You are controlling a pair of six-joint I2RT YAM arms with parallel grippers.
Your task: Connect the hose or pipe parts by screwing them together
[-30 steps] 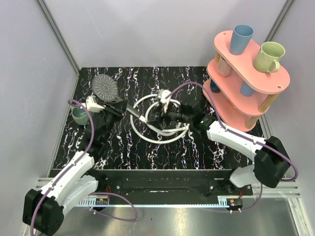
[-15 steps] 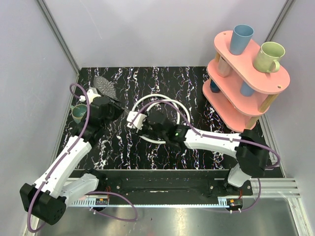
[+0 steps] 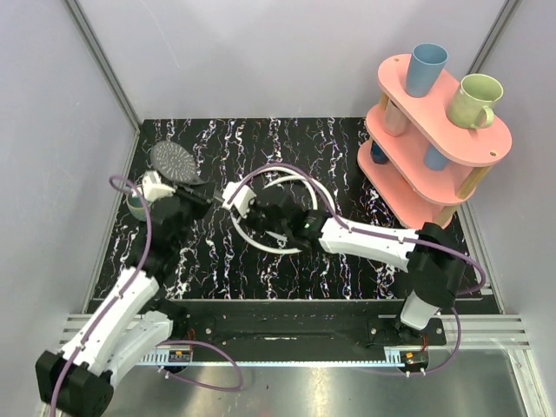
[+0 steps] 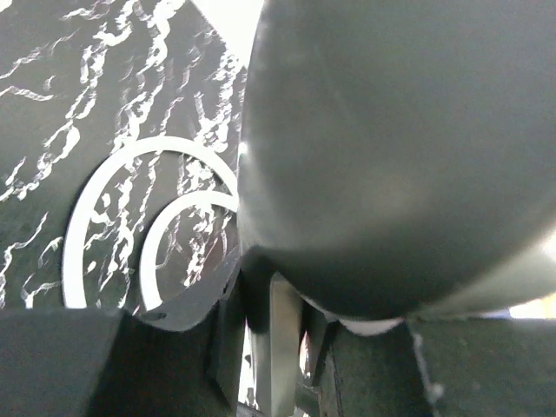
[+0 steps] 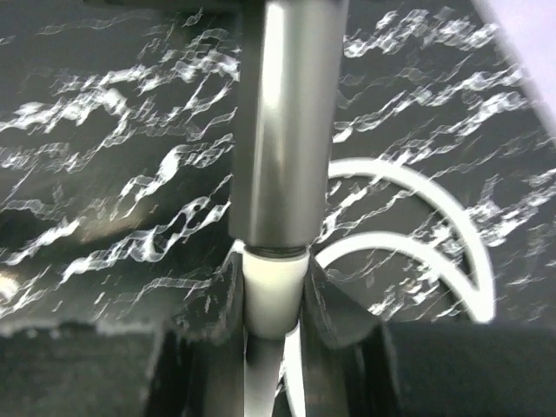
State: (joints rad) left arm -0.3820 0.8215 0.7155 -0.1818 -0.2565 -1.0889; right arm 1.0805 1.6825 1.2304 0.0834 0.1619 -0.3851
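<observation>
The dark grey shower head (image 3: 173,161) is lifted at the back left, its round face tilted up. My left gripper (image 3: 193,193) is shut on its straight handle (image 4: 282,347), and the head (image 4: 391,156) fills the left wrist view. My right gripper (image 5: 271,282) is shut on the white end fitting (image 5: 274,295) of the hose. That fitting sits end to end against the grey handle (image 5: 282,130). The rest of the white hose (image 3: 271,248) lies in loops on the black marbled table, under my right arm.
A pink three-tier rack (image 3: 452,143) stands at the back right with a blue cup (image 3: 426,68) and a green mug (image 3: 476,97) on top. A teal cup (image 3: 137,205) sits by the table's left edge, close beside my left wrist.
My right gripper travelled left from the hose coil to the handle's end and closed on the white fitting. My left arm lifted and turned the shower head.
</observation>
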